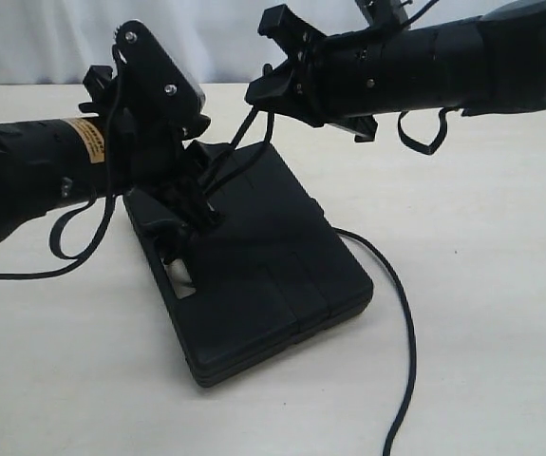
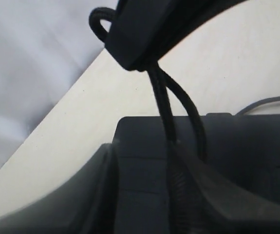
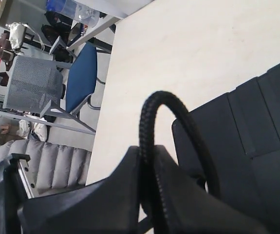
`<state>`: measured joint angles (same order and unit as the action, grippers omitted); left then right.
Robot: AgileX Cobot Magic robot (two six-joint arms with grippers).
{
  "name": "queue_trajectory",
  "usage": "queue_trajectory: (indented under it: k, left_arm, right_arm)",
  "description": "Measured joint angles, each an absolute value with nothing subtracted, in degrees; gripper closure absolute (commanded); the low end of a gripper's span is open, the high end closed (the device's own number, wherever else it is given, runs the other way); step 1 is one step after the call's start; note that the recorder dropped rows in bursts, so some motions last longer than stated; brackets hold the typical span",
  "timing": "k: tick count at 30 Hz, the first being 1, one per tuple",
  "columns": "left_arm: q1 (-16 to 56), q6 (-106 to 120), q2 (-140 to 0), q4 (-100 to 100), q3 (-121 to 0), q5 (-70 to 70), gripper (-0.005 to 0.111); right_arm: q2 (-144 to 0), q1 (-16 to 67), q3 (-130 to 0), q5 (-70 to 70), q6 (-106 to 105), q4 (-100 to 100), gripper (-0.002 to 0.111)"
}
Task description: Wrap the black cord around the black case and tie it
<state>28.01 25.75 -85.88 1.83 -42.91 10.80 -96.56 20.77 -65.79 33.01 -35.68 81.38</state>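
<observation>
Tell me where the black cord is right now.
In the exterior view the black cord runs from the left hand, over the black case, up into the right hand; its loose length trails over the table right of the case.

Pale table [image 1: 500, 285], blue chair [image 3: 81, 73]

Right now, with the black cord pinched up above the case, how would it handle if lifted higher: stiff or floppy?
Probably floppy: the black cord trails over the table in a loose curve. Slightly springy, though: it holds a rounded arch above the right jaws rather than kinking. Its braided surface likely grips well.
</observation>
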Motion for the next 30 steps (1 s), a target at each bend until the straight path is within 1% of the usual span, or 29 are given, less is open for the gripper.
queue_trajectory:
  k: [4, 6, 13, 21, 25, 30]
  left_arm:
    - [28.0, 23.5, -88.2, 1.8, -42.9, 14.9, 0.090]
    - [28.0, 22.9, -89.7, 1.8, -42.9, 16.3, 0.093]
    - [28.4, 20.5, -91.4, 0.4, -42.9, 21.4, 0.092]
    - [28.9, 5.2, -91.4, -17.2, -42.9, 21.7, 0.092]
    - [28.3, 4.0, -90.1, -19.3, -42.9, 19.4, 0.092]
    - [26.9, 3.4, -84.9, -19.6, -42.9, 14.3, 0.092]
  right_arm:
    - [-96.6, 20.8, -65.8, 33.0, -35.9, 81.4, 0.104]
    - [-96.6, 20.8, -65.8, 33.0, -35.9, 81.4, 0.104]
    - [-96.6, 20.8, -65.8, 33.0, -36.0, 81.4, 0.104]
    - [-96.6, 20.8, -65.8, 33.0, -36.0, 81.4, 0.104]
    - [-96.6, 20.8, -65.8, 32.9, -36.0, 81.4, 0.104]
    - [-96.6, 20.8, -65.8, 31.7, -36.0, 81.4, 0.104]
